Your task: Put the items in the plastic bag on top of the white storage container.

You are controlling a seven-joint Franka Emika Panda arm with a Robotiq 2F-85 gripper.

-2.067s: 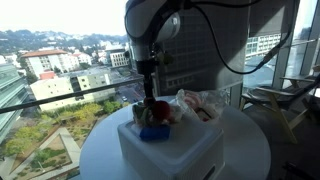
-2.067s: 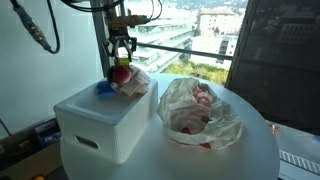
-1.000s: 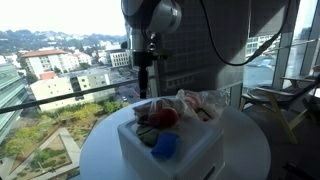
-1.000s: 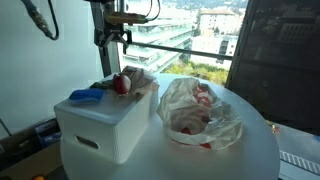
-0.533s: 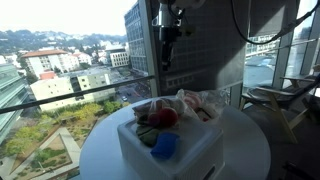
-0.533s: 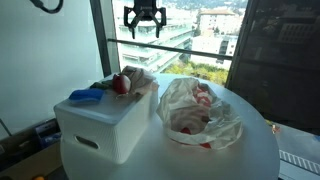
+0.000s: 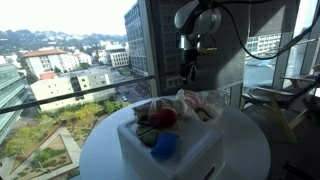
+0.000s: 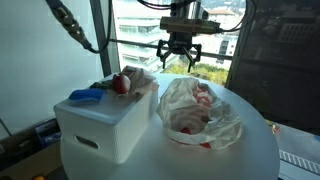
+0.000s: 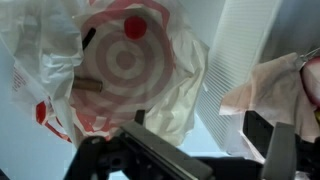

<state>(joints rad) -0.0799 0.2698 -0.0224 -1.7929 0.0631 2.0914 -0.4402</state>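
**Fig. — Open gripper poised over the bag, part-way through the transfer**

The gripper (image 8: 180,62) hangs at upper centre of an exterior view, its fingers (image 9: 282,152) spread wide w/ nothing between them. It is directly above the plastic bag (image 8: 200,118), which lies crumpled on the round tabletop (image 8: 255,150) just beside the white storage container (image 8: 100,125).

On the container's top, at left of frame, sit a blue item (image 8: 85,96) and a red item (image 8: 120,84), so the job looks partly done.

The wrist view looks down into the bag's mouth. A brown cylindrical item (image 9: 90,87) shows at centre left; other contents are unclear.

Probable reasons for the pose:
- The wide spread suits a descent around the next item.
- The height keeps the gripper clear of the loose film.

Risk: the thin plastic may get pinched along w/ the item.
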